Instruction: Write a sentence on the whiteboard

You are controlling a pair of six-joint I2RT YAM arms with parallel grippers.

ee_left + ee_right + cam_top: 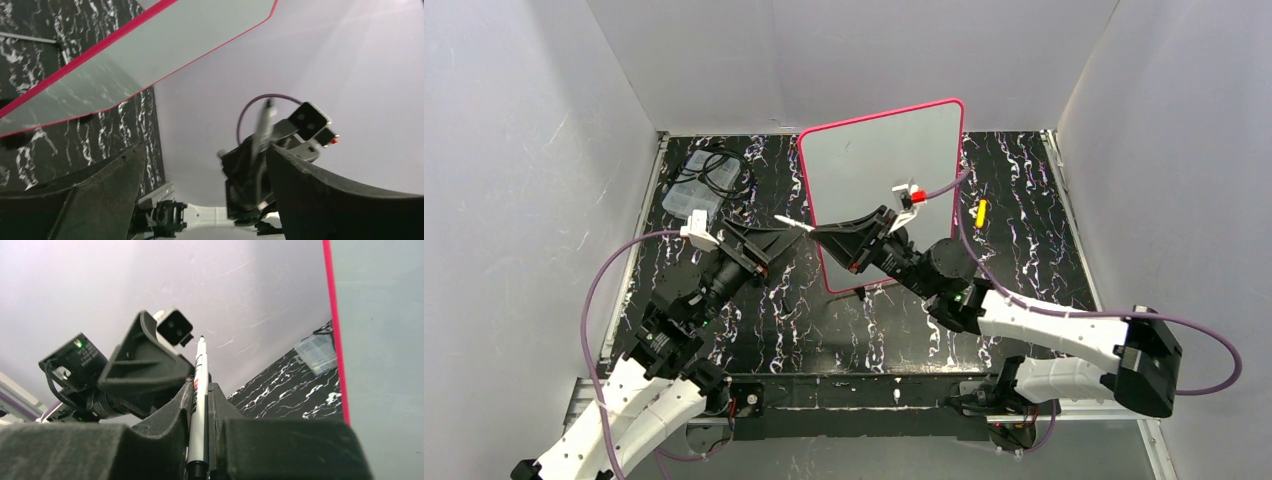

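Observation:
The whiteboard [879,165] stands upright at mid-table, white with a pink-red frame. Its face shows no writing, so the sentence is not in view. My right gripper [826,236] is in front of the board's lower left and is shut on a white marker [199,390], whose free end [786,221] points left. My left gripper [776,242] is open right at that free end. In the left wrist view its jaws stand wide apart, with the marker [263,129] and right gripper between them, close to the right finger [340,195]. The board also shows in the left wrist view [150,55] and the right wrist view [385,340].
A clear plastic box [696,190] with black cables lies at the back left, also in the right wrist view [315,352]. A small yellow object [981,212] lies right of the board. Grey walls enclose the black marbled table [1024,250].

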